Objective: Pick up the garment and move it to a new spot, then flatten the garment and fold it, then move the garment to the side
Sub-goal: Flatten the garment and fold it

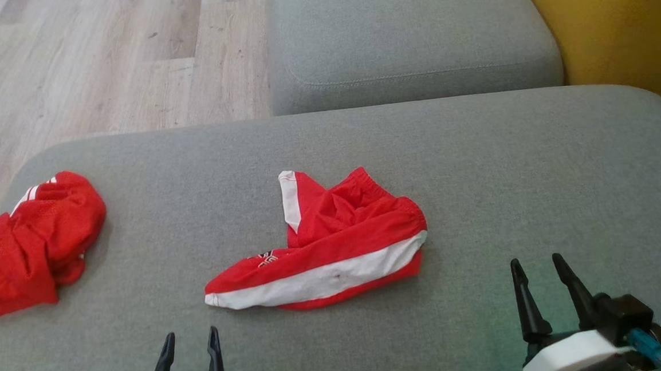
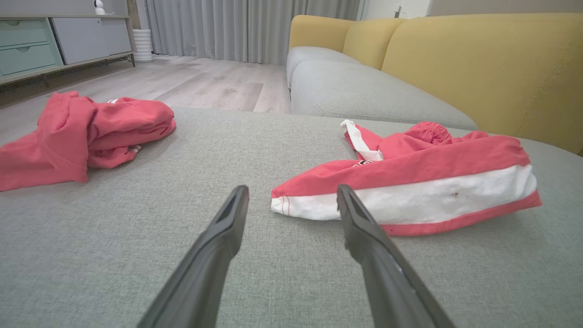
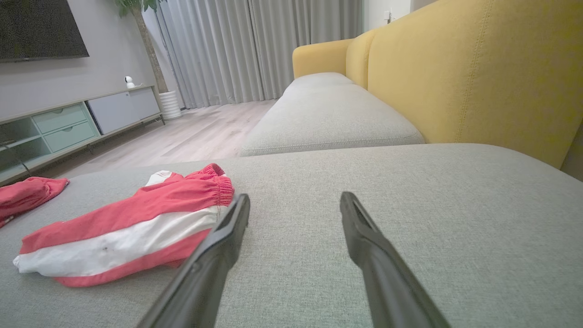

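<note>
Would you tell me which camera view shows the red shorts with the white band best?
The head view: the shorts lie whole and uncovered, seen from above. The left wrist view shows them closer, but a finger overlaps their near edge. The right wrist view shows them at an angle, a finger crossing one end.

Jersey (image 1: 35,243): red matt mesh cloth; shorts (image 1: 339,236): smoother red and white cloth, gathered elastic waist; cushion (image 1: 506,157): grey coarse-woven matt fabric; floor (image 1: 99,62): pale matt wood-grain planks; fingers (image 2: 218,246): dark smooth plastic, faintly glossy.
</note>
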### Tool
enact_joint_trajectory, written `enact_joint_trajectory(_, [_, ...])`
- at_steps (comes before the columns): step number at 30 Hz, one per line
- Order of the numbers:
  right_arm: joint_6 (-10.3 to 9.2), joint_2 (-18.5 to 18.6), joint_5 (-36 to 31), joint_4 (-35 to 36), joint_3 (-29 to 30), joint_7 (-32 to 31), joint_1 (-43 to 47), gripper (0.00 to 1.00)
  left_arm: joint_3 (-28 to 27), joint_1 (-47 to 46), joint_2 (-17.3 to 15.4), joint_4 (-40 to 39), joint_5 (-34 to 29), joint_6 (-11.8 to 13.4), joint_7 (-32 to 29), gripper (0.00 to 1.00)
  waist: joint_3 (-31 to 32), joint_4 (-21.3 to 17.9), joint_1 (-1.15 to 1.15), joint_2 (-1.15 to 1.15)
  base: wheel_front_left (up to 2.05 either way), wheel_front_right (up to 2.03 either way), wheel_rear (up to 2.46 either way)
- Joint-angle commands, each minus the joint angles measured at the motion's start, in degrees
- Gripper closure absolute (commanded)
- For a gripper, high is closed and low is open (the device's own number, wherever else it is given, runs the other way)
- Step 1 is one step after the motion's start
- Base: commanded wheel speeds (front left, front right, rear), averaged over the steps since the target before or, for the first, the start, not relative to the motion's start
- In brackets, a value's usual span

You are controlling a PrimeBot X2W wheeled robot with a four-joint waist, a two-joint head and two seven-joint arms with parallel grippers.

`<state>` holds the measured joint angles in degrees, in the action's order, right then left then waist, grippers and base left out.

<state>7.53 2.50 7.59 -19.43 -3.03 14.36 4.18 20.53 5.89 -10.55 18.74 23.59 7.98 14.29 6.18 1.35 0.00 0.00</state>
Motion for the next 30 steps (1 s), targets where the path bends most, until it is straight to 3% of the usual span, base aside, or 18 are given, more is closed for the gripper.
enact_joint_trajectory(1, [-0.04, 0.4, 0.3, 1.3, -1.3, 0.6, -2.2, 0.0, -2.1, -2.8, -0.1, -1.1, -0.5, -0.4, 0.7, 0.0, -0.1, 0.2, 0.0, 0.0, 0.0, 0.0, 0.0])
enact_joint_trajectory(9, [-0.04, 0.4, -1.4, -2.1, -2.2, 0.6, -4.9, 0.0, -0.9, -3.7, 0.0, -1.1, -1.7, -0.9, 0.7, 0.0, -1.4, 2.7, 0.0, 0.0, 0.0, 0.0, 0.0])
enact_joint_trajectory(22, [-0.04, 0.7, -0.1, -19.0, -7.4, -8.6, -20.0, 0.0, 1.5, -4.7, 0.2, -1.6, -3.2, -1.1, 0.5, 0.0, -4.4, 8.5, 0.0, 0.0, 0.0, 0.0, 0.0])
enact_joint_trajectory(30, [-0.04, 2.9, 3.1, -25.1, -9.4, -8.8, -24.2, 0.0, 1.9, -4.9, 0.0, -1.8, -3.2, -0.9, 0.4, 0.0, -5.4, 10.0, 0.0, 0.0, 0.0, 0.0, 0.0])
